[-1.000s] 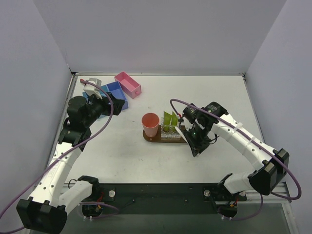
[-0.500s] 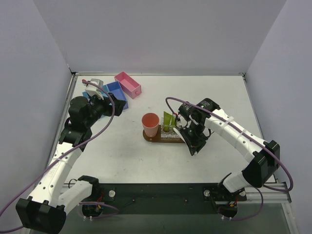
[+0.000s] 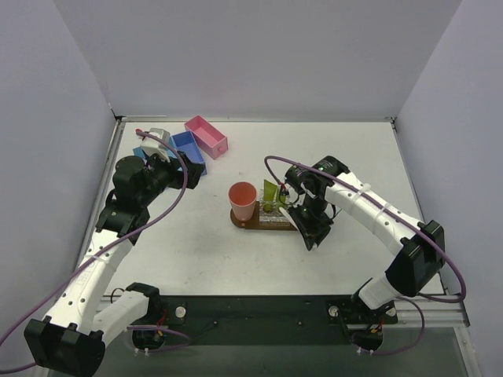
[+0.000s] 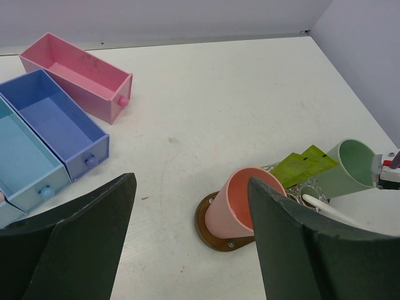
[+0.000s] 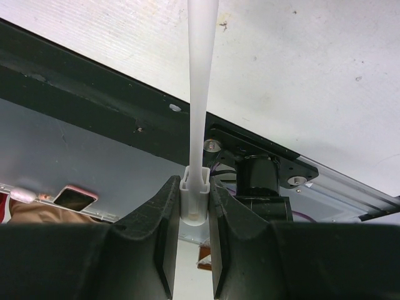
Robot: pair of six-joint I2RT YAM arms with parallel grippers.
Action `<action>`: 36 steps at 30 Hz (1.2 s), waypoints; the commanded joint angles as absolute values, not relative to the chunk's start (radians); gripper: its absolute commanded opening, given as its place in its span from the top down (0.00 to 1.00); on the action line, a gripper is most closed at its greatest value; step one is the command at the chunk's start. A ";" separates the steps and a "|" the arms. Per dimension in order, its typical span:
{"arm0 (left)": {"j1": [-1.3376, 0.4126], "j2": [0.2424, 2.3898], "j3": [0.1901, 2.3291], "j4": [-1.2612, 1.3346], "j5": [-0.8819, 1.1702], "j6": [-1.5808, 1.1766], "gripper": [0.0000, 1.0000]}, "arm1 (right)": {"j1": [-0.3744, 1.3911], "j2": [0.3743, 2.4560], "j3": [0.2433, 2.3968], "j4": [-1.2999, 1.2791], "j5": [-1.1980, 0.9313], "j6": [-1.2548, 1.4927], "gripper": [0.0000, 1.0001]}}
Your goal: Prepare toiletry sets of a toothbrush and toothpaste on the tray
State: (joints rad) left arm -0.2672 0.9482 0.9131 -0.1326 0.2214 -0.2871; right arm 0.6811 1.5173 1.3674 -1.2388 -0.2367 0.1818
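Note:
The dark brown tray (image 3: 250,223) lies mid-table with a salmon-pink cup (image 3: 243,200) on its left end. Two yellow-green toothpaste tubes (image 3: 273,192) stand up behind its middle. My right gripper (image 3: 301,214) hangs over the tray's right end, shut on a white toothbrush (image 5: 201,94) by its head end. In the left wrist view the toothbrush (image 4: 325,209) slants low over the tray (image 4: 212,232), between the pink cup (image 4: 247,206) and a green cup (image 4: 347,175). My left gripper (image 4: 190,187) is open and empty, far left by the bins.
A pink bin (image 3: 206,135) and a blue bin (image 3: 189,151) sit at the back left beside my left gripper (image 3: 161,149); a light blue bin (image 4: 22,156) lies next to them. The black base rail (image 3: 259,310) runs along the near edge.
The right arm's elbow has swung left and its gripper has edged slightly toward the tray, still holding the toothbrush. The left arm has barely moved.

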 commanded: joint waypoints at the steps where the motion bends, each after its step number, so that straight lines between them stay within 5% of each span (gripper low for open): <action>1: -0.275 0.928 0.925 -0.120 0.215 -0.272 0.18 | 0.673 1.532 1.405 -1.313 -0.238 0.183 1.00; 36: -0.290 0.922 0.927 -0.132 0.199 -0.262 0.18 | 0.666 1.643 1.482 -1.305 -0.236 0.173 0.97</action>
State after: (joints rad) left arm -0.2821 0.9401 0.9131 -0.1429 0.2111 -0.2764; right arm 0.6727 1.6329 1.4410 -1.2476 -0.2371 0.1806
